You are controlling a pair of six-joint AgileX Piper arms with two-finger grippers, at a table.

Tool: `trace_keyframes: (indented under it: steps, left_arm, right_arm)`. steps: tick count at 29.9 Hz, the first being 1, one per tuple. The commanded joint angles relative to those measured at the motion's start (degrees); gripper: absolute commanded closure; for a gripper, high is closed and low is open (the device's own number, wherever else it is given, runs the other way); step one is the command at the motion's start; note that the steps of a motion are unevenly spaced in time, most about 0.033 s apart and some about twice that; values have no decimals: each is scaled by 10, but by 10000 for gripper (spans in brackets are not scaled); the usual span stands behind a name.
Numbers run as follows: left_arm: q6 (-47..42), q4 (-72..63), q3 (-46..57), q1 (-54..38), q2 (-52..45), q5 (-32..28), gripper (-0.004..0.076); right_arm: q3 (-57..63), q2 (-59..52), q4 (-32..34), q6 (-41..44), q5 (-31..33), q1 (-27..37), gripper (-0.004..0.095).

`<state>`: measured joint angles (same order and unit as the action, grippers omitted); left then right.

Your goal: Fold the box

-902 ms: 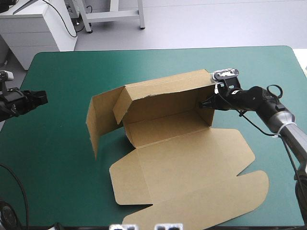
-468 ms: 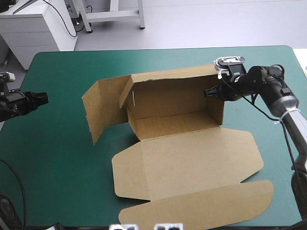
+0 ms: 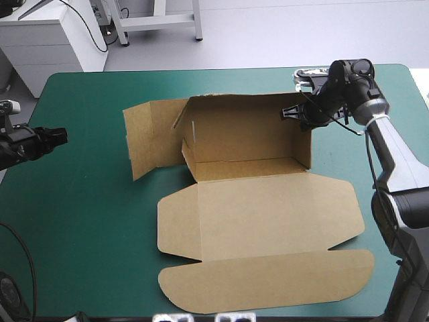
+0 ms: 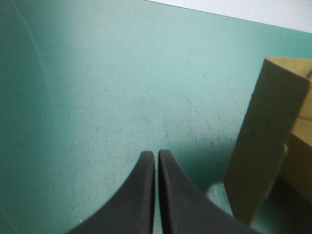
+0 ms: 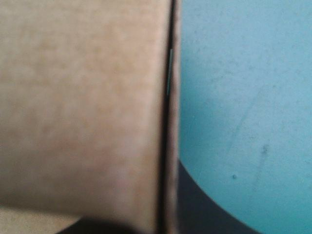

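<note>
The brown box (image 3: 258,218) lies at the middle of the table, its lid and front flaps flat toward the near edge. Its back wall (image 3: 244,131) stands upright, and a side flap (image 3: 151,137) stands at the wall's left end. My right gripper (image 3: 295,114) is shut on the wall's upper right corner. In the right wrist view the board (image 5: 83,107) runs edge-on between the fingers, with one black finger (image 5: 209,214) showing beside it. My left gripper (image 3: 62,136) hovers near the table's left edge, shut and holding nothing (image 4: 156,155). The side flap (image 4: 265,141) stands ahead of it.
Bare teal-green cover (image 3: 87,201) lies between my left gripper and the box. The table's far edge (image 3: 221,69) runs just behind the raised wall and my right gripper. The lid's rounded edge (image 3: 268,298) reaches almost to the near edge.
My right gripper has moved toward the far edge with the wall's corner, the back wall staying upright. The box has turned square to the table and the left flap has swung outward. The left arm stayed put.
</note>
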<state>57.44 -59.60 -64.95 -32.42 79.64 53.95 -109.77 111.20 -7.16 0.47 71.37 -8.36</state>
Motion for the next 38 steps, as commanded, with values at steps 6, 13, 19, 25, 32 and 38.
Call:
trace_keyframes:
  steps: [6,13,19,25,32,38]
  left_arm:
    - [-1,-39,-15,1,-16,-5,716]
    - [-1,-53,-15,1,-16,-5,716]
    - [1,-54,-15,1,-16,-9,717]
    - [1,-55,-15,1,-16,-18,716]
    - [1,-54,-15,1,-16,-17,717]
    - [1,-54,-15,1,-16,-14,716]
  right_arm:
    - [-71,39,-11,7,-7,1,907]
    - [-74,73,-19,10,-23,1,899]
    - [-75,82,-44,1,-59,1,774]
    - [-75,90,-46,-5,-73,1,451]
    - [-116,90,-23,5,-84,1,291]
    - [-187,84,-1,5,3,1,291]
